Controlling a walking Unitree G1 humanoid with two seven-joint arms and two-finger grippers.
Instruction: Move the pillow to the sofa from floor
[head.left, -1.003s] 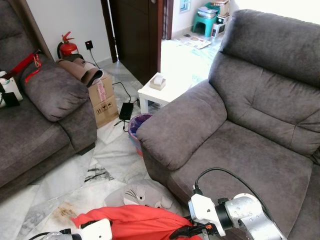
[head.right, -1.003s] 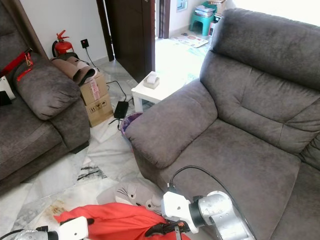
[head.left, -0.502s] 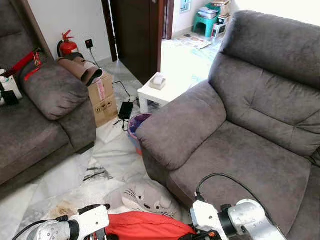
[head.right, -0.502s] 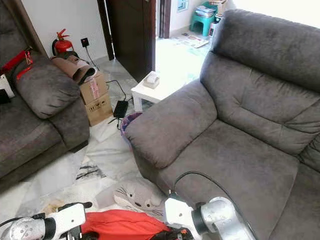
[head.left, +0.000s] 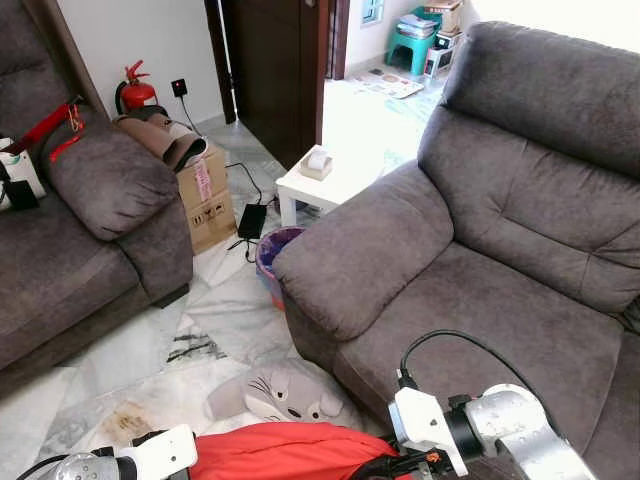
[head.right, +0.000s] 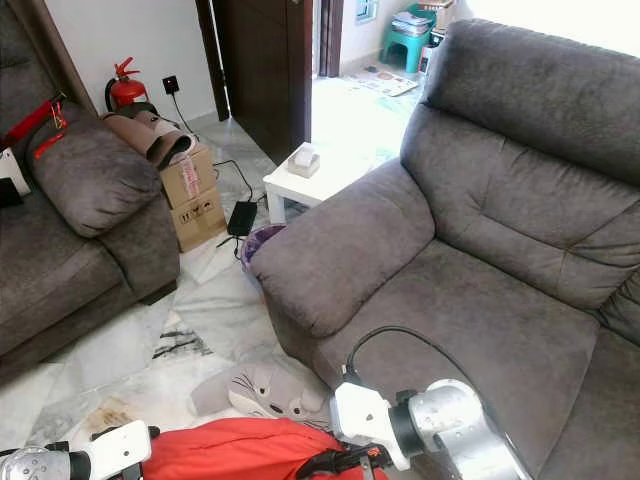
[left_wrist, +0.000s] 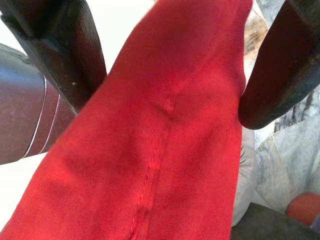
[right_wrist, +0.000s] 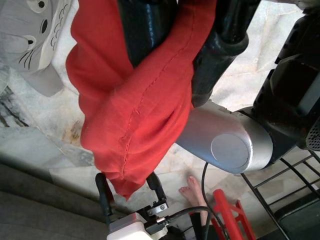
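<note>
— So, what have the two claws got hold of?

— Both are on the red pillow. The right gripper has its two black fingers pinched tight over a fold of the red cloth, and the seam runs down between them. The left gripper has its fingers set a fair way apart, one on each side of the pillow's edge, with the fabric filling the gap; whether they actually press it I cannot tell.

— And where is the pillow?

— Low at the robot's front, stretched between the two silver arms, the left arm at one end and the right arm at the other. It hangs just in front of the sofa, near the seat's front edge, not on the cushion.

— Anything under it?

— A grey plush toy with whiskers lies on the marble floor, just beyond the pillow and against the sofa's base. In the right wrist view a person's bare foot shows on the tiles.

— What else is around?

— Farther out, a purple bin beside the sofa's arm, a small white table behind it, a cardboard box, a second grey sofa on the left, and a red fire extinguisher by the wall.
</note>
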